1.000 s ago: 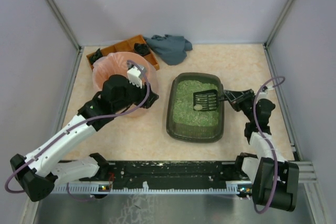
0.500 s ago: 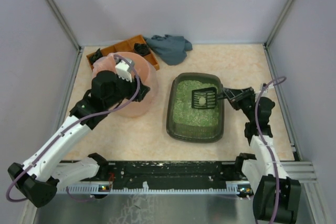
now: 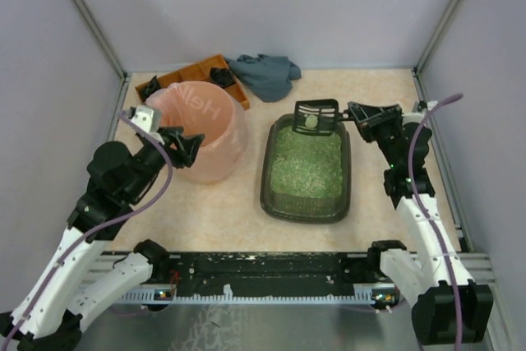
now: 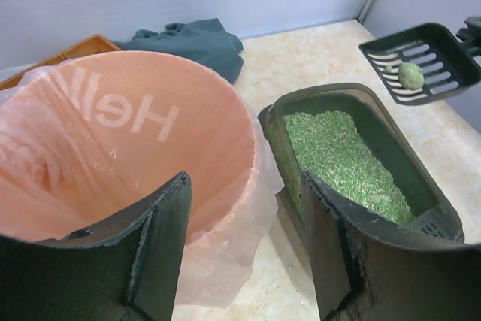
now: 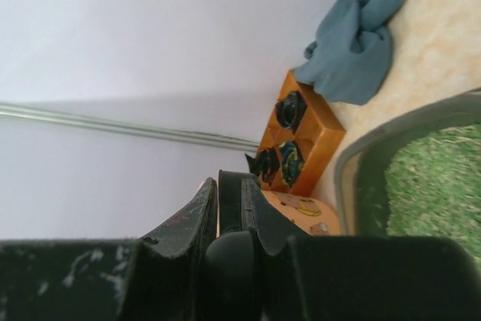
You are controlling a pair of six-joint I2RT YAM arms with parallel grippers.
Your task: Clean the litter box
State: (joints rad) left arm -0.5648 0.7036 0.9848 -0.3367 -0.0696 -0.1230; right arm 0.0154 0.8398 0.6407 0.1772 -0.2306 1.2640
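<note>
The litter box (image 3: 265,180), a dark tray of pale green granules (image 4: 338,148), lies right of centre. My right gripper (image 3: 362,114) is shut on the handle of a black slotted scoop (image 3: 316,117), which hangs over the box's far rim. A round greenish clump (image 4: 410,74) rests in the scoop (image 4: 440,58). In the right wrist view the handle (image 5: 231,208) shows pinched between the fingers. My left gripper (image 3: 182,144) is at the near-left rim of the pink-bagged bin (image 3: 209,125), which stands upright. Its jaws (image 4: 244,186) stand apart with nothing between them.
An orange compartmented tray (image 3: 223,74) with dark items sits at the back left, behind the bin. A grey-blue cloth (image 3: 265,73) lies crumpled beside it. Booth walls close in the table on three sides.
The right gripper lifted the scoop with the clump out of the granules toward the box's far end. The left arm drew back to the left, and its jaws widened.
</note>
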